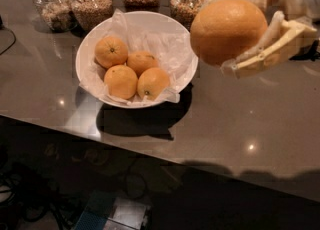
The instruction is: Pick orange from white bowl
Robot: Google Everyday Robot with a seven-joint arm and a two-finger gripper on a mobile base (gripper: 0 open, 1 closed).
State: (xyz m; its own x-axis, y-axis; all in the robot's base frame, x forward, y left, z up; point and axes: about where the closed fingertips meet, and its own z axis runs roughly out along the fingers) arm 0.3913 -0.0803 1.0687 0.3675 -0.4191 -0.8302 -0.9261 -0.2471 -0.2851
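Observation:
The orange (228, 30) is large, round and deep orange, held high above the counter at the upper right, close to the camera. My gripper (250, 29) is shut on it, one pale finger over its top and one under its right side. The white bowl (185, 81), lined with crumpled white paper, sits on the counter to the left and below the held fruit. Several other oranges (131, 73) lie inside the bowl.
Several glass jars (92, 4) of grains and nuts stand in a row behind the bowl. The grey counter (240, 119) has its front edge running across the lower part of the view, with dark floor and cables below.

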